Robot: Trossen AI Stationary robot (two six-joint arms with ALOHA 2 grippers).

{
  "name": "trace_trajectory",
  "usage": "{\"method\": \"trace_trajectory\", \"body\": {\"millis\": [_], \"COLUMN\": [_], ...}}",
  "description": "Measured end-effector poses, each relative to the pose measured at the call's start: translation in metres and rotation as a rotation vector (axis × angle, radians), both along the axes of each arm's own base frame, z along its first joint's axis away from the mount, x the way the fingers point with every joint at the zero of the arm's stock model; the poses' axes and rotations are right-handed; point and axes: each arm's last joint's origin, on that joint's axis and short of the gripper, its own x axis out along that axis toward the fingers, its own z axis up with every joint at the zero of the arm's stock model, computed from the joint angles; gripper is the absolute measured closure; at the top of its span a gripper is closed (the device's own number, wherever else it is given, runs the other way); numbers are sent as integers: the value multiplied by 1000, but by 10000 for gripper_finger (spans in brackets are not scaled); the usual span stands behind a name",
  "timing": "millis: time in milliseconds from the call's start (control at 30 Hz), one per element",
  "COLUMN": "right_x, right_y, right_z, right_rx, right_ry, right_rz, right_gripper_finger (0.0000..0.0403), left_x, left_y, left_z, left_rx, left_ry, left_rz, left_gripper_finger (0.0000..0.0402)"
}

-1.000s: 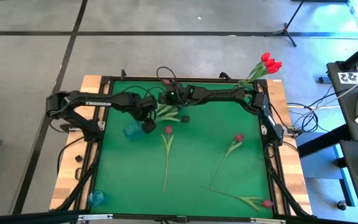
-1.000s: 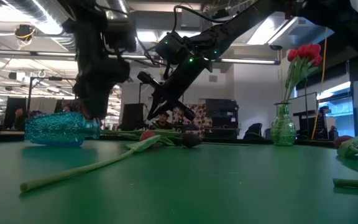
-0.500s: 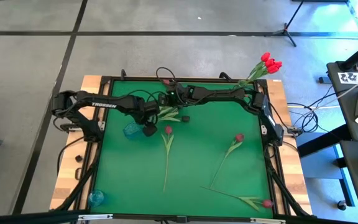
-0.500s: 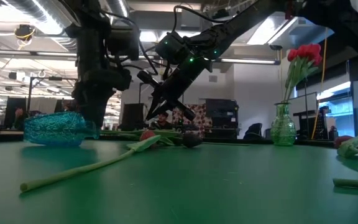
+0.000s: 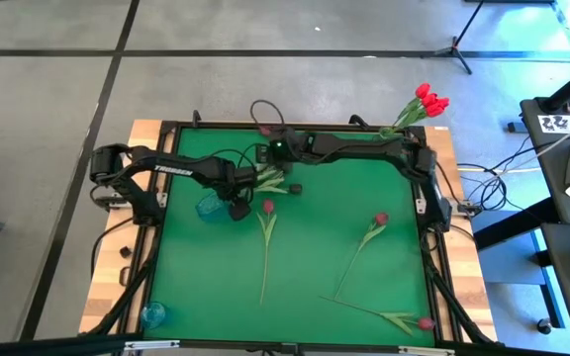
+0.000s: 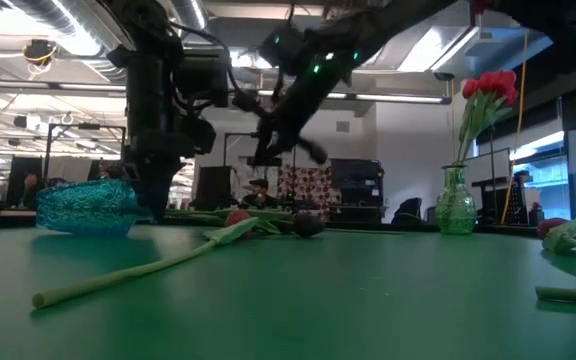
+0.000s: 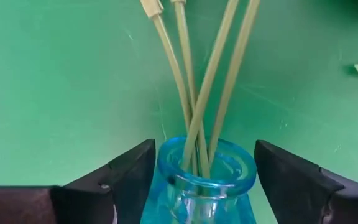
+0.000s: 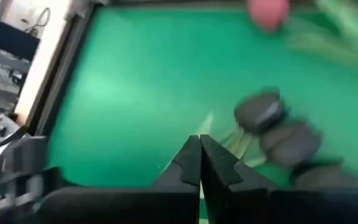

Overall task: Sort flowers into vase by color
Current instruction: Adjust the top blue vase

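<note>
A blue glass vase (image 5: 209,206) lies on its side on the green mat, also in the low view (image 6: 83,205). Several green stems (image 7: 197,74) stick into its mouth (image 7: 229,163), and their dark heads (image 5: 294,188) rest on the mat. My left gripper (image 5: 236,206) is open, with one finger on each side of the vase's neck (image 7: 206,171). My right gripper (image 5: 265,151) is shut and empty (image 8: 199,158), raised above the stems near the far edge. Loose red tulips lie flat on the mat (image 5: 268,208), (image 5: 380,219), (image 5: 425,322). My left gripper has its two fingers (image 7: 129,177) close on either side of the vase's mouth rim (image 7: 166,163), coming from above across the neck. I cannot tell whether they touch the glass. The vase lies on the mat.
A green vase (image 6: 455,210) with red tulips (image 5: 427,99) stands at the far right corner. A second blue vase (image 5: 152,314) sits at the near left corner. Open mat lies between the loose tulips in the middle.
My left gripper has come down onto the blue vase's neck, so its fingers now stand on either side of it. My right gripper has risen and drawn back toward the table's far edge, staying shut. The vase and stems lie where they were.
</note>
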Motion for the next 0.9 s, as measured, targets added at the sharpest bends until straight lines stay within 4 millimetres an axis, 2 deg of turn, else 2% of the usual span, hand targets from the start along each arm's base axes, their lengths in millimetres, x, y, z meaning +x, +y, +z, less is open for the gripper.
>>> {"method": "trace_trajectory", "body": {"millis": [67,167,267,367,533,667,800,900], "right_x": [-8,-22,-40,-52,-75,-111,-149,-164], "right_y": [-2,-4,-1,9,20,4,6,15], "right_z": [16,28,42,57,92,123,160,175], "right_rx": [-81,-223,-330,-404,-514,-550,-553,-518], "right_ry": [34,182,351,438,502,559,503,428], "right_rz": [34,92,88,99,131,64,79,161], "right_gripper_finger": [403,403,403,403,403,403,403,403], "left_x": [1,2,3,3,4,6,11,14], "left_y": [0,2,2,3,4,4,5,6], "left_z": [0,1,1,1,1,3,9,10], "left_rx": [11,45,68,89,110,168,193,202], "left_ry": [-7,-17,-20,-12,-19,-38,-114,-153], "left_rz": [2,9,8,-9,-28,-30,-17,-15], "left_gripper_finger": [142,167,192,198,197,197,197,197]}}
